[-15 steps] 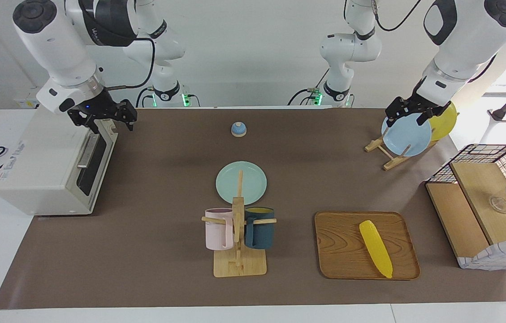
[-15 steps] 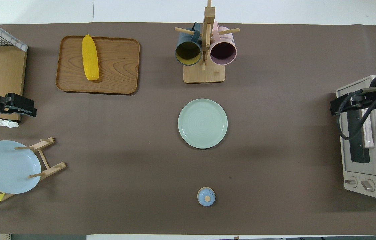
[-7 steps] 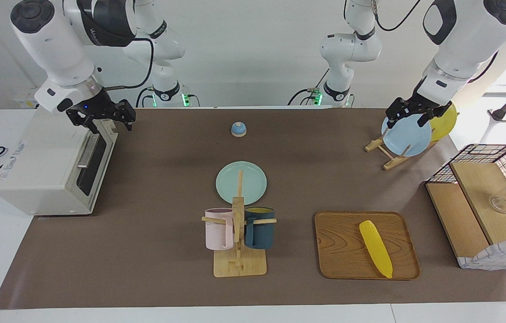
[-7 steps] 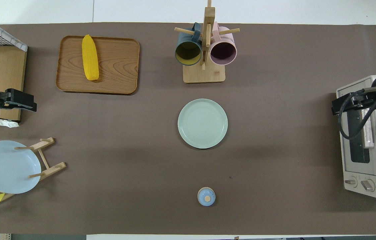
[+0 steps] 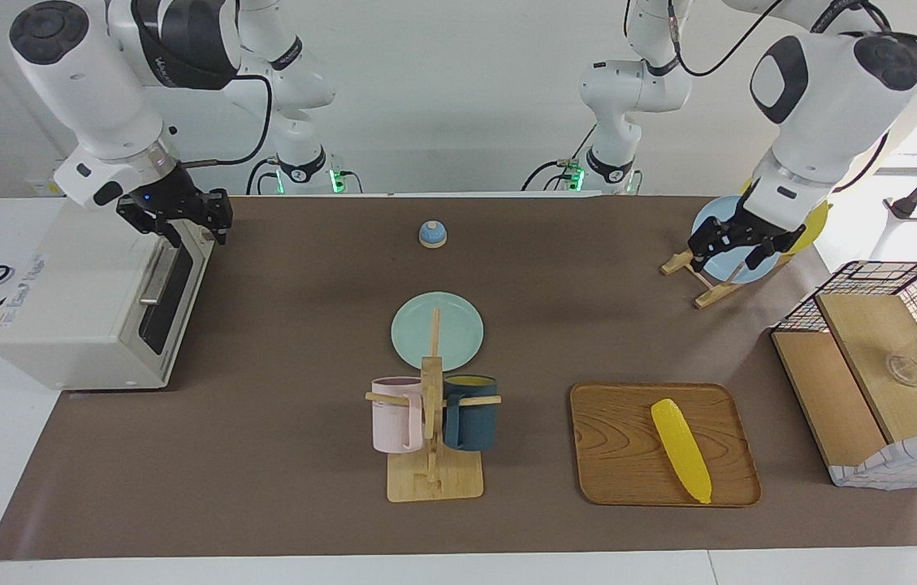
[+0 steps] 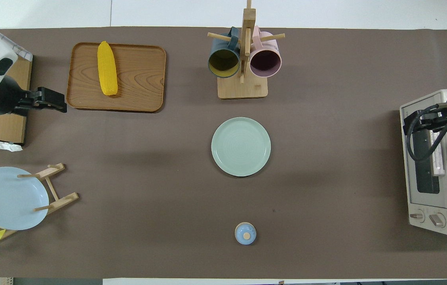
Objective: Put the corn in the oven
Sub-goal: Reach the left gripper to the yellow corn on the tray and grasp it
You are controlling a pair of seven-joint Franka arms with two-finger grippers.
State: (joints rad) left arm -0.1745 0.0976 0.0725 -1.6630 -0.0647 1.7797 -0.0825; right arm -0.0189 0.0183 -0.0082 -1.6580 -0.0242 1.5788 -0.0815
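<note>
A matt brown covering, seemingly paper, is laid over the table (image 5: 279, 455). The corn (image 5: 681, 449) appears smooth and slightly glossy, like plastic, and is seen on a tray (image 5: 620, 455) of grained, satin-finished wood. At the tray's 9 o'clock in the facing view, pale unvarnished wood forms the mug rack (image 5: 432, 475), on which matt mugs are hung. The green plate (image 5: 458, 321) is smoothly glazed. The oven (image 5: 76, 309) is cased in off-white painted metal, with dark glass in its door.
</note>
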